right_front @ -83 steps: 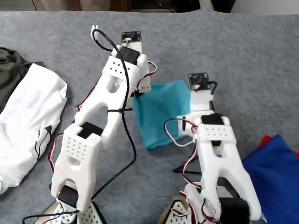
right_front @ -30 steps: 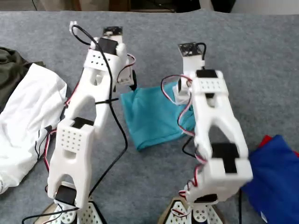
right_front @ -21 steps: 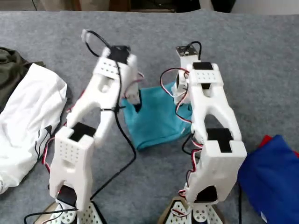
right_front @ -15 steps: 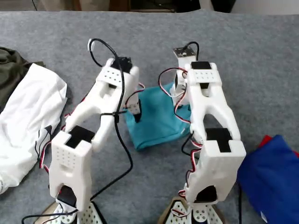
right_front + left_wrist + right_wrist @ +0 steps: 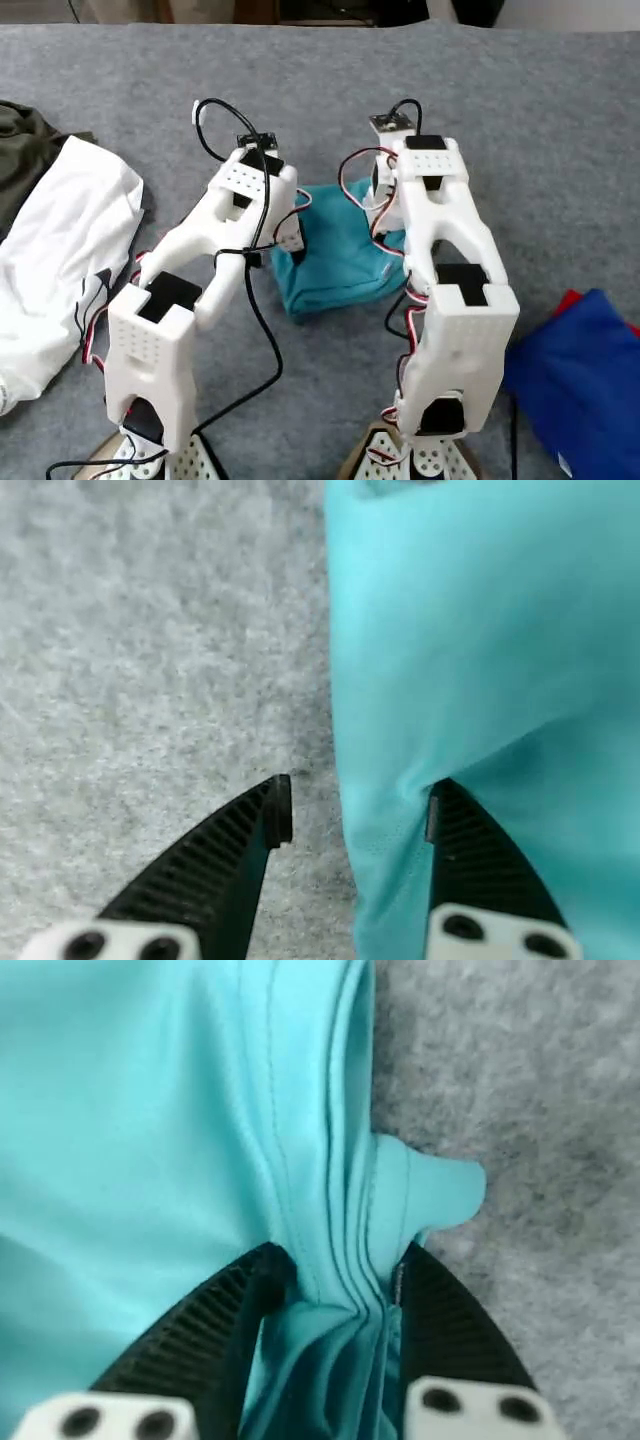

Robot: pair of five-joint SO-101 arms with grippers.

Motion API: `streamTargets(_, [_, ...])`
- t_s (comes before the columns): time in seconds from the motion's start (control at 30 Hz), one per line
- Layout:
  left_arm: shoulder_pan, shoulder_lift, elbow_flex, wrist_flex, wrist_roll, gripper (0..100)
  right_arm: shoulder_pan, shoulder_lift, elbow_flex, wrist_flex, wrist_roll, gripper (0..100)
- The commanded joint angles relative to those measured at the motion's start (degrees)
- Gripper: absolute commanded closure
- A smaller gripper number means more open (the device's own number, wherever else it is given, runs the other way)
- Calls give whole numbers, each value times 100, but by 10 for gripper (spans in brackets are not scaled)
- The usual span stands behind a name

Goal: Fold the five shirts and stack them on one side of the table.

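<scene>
Closest in, the right claw [image 5: 335, 1270] is seen closing around a bunched ridge of the teal shirt [image 5: 335, 260], with several stitched layers gathered between its jaws near the shirt's edge. The left claw [image 5: 355, 805] is held with its jaws apart, straddling the opposite edge: one jaw tip is set on the grey worktop [image 5: 520, 120], the other on the teal cloth. The shirt is laid as a small folded bundle between the two arms, mid-worktop.

The step in hand is judged to be a last fold or a lift of the bundle. For that, the left jaws would best be slid under all the layers before being closed, so that none is left behind. Both edges should then be raised evenly, so that the fold is not pulled open.

Outward, a white shirt [image 5: 70, 230] is seen crumpled at the left edge, with a dark garment [image 5: 20, 140] touching it behind. A blue shirt [image 5: 590, 370] is kept at the near right corner, a sliver of red cloth [image 5: 570, 298] beside it. A wide stretch of grey worktop is seen beyond the arms and towards the far right, where a stack could be set.
</scene>
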Motion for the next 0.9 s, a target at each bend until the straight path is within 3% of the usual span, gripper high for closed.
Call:
streamTargets(0.0, [35, -347, -299, -132, 70, 768, -57, 207, 13, -44, 0, 817])
streamTargets(0.2, [97, -312, -290, -255, 404, 771, -48, 365, 13, -44, 176, 992])
streamTargets(0.57, [396, -295, -281, -835, 1327, 775, 374, 374, 22, -44, 413, 989])
streamTargets(0.77, [360, -303, 88, -1275, 1345, 946, 347, 374, 22, -44, 413, 989])
streamTargets(0.87, [281, -303, 97, -1231, 1336, 980, 365, 374, 22, -44, 413, 990])
